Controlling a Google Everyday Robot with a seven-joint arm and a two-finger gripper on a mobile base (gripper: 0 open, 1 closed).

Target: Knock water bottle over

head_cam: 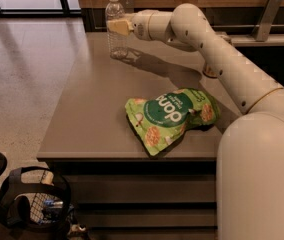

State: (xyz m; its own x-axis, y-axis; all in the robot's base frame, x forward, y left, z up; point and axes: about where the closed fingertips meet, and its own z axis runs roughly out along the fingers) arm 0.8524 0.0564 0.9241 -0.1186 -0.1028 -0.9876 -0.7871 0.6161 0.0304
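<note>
The water bottle (pixel 115 34), clear ribbed plastic with a white cap, stands upright at the far left corner of the grey table (pixel 97 109). My gripper (pixel 119 26) has reached across the table from the right. Its yellowish tip rests against the bottle's upper half, about at the label band. The white arm (pixel 217 54) stretches diagonally over the table's right side.
A green snack bag (pixel 169 118) lies flat near the table's front right. A small brownish object (pixel 208 74) shows partly behind the arm. The table's left edge drops to a polished floor (pixel 22 84). A black wire basket (pixel 37 204) sits on the floor at the front left.
</note>
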